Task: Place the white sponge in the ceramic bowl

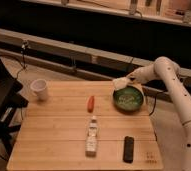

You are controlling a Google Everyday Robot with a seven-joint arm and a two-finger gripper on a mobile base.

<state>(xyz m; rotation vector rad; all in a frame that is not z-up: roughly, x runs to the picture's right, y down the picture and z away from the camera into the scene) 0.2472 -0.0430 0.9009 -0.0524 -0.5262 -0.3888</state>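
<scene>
The white sponge (119,83) hangs just above the far left rim of the ceramic bowl (129,108), being released by my gripper (125,81), whose 2 fingers are opening. The bowl sits at the table's (54,135) right rear. Leftward lie a carrot (91,102), a bottle (92,134) and 1 white mug (39,89), and in front a remote.

Jaws release the white sponge (121,82) above the ceramic bowl (132,101), at its back-left rim.
</scene>
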